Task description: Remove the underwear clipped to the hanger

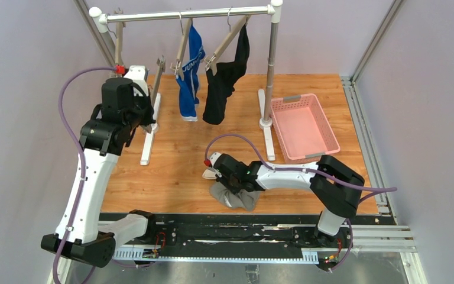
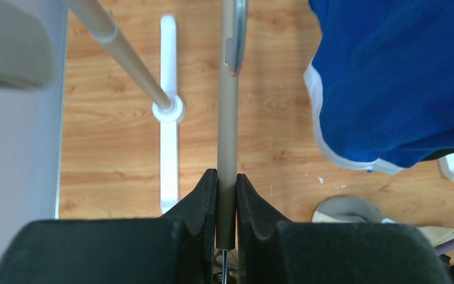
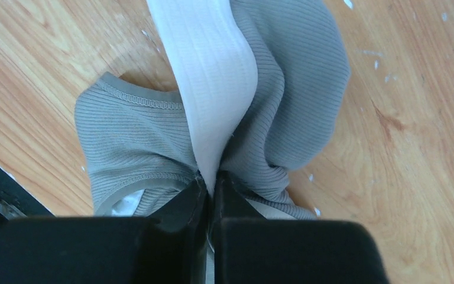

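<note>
Grey underwear with a pale waistband lies bunched on the wooden table near the front edge. My right gripper is shut on the waistband, low over the pile. Blue underwear and black underwear hang from tilted hangers on the rail. Up at the rack's left end, my left gripper is shut on the tan bar of an empty hanger. The bar runs straight away from the jaws to a metal clip.
A pink basket sits at the table's right, beside the rack's right post. The rack's left post and its white foot stand just left of my left gripper. The blue underwear hangs close on its right.
</note>
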